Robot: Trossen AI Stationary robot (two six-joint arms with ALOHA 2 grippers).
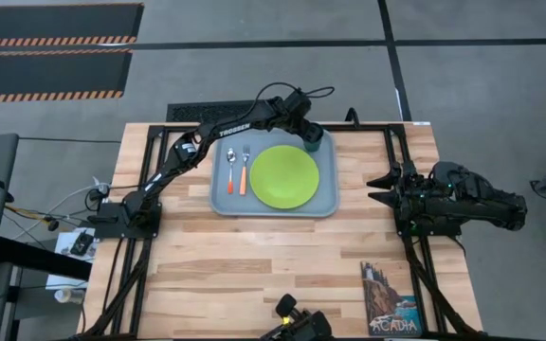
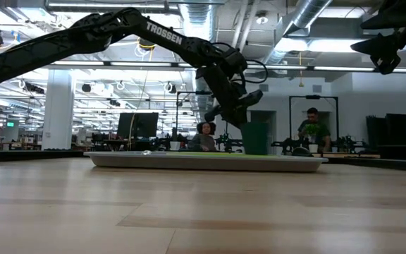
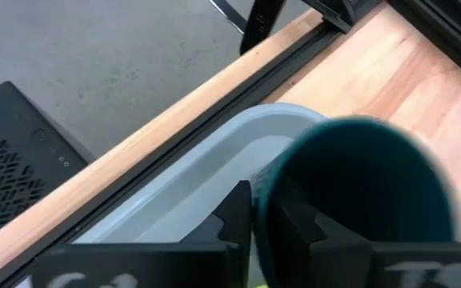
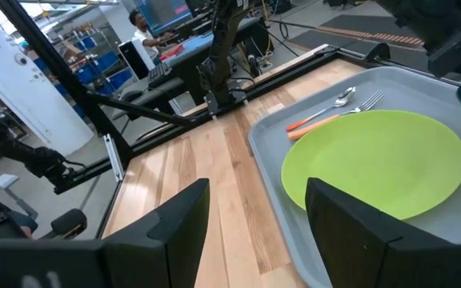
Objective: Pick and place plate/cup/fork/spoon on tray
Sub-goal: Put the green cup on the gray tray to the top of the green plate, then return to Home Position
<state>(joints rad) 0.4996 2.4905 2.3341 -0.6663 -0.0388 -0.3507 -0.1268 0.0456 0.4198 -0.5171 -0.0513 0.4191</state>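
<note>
The pale blue-grey tray (image 1: 222,201) lies at the table's far middle. On it lie the lime-green plate (image 1: 284,176), the orange-handled fork (image 1: 245,169) beside the plate and the orange-handled spoon (image 1: 231,163) to its left. The dark teal cup (image 1: 315,145) stands upright over the tray's far right corner, and shows in the low view (image 2: 255,139). My left gripper (image 1: 307,138) is shut on the cup. My right gripper (image 1: 377,188) is open and empty above the table's right side, pointing at the tray. My left gripper pinches the cup's wall at the rim (image 3: 259,200), one finger (image 3: 298,228) inside the cup and one finger (image 3: 232,218) outside. The fingers slant down from the table's far left. The cup is upright; the tray's rim hides its bottom, so I cannot tell if it rests on the tray.
A colourful picture book (image 1: 390,298) lies near the table's near right corner. Black frame rails (image 1: 406,142) run along the table's far and right sides. People sit in the room beyond the table (image 2: 314,127). Bare wood lies in front of the tray.
</note>
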